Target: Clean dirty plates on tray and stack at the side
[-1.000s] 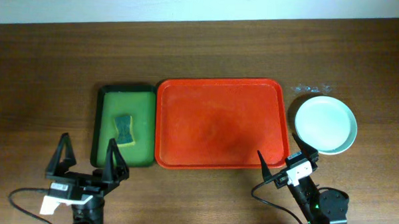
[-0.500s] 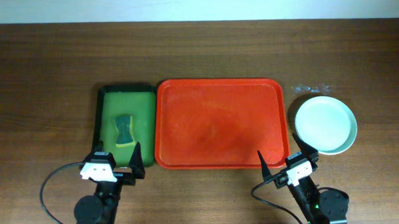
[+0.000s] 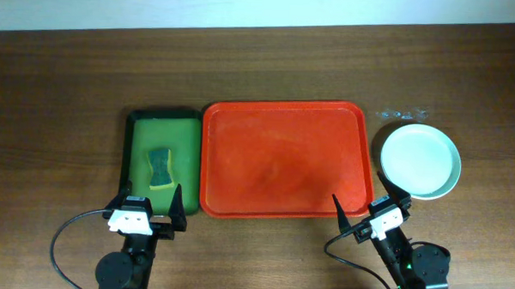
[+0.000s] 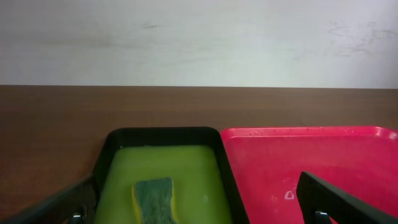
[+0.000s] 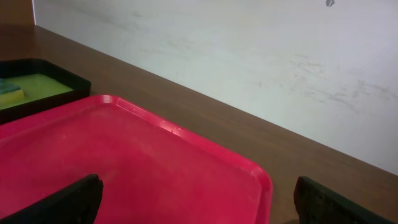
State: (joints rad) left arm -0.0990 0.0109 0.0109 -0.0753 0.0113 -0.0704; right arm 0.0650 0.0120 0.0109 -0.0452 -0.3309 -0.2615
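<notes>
The tray point(image 3: 283, 158) is seen bare at the middle of the counter point(image 3: 71, 78), so the cleaning is judged finished. The smaller green tray point(image 3: 185, 138) is set against its left side, within the left arm's reach. The plates point(image 3: 420, 160) are placed just right of the tray as one pale stack, count not discernible, and the sponge point(image 3: 160, 166) is laid in the green tray. The left claw point(image 3: 150, 201) and right claw point(image 3: 371, 204) are held spread and empty — no writing can be read.
</notes>
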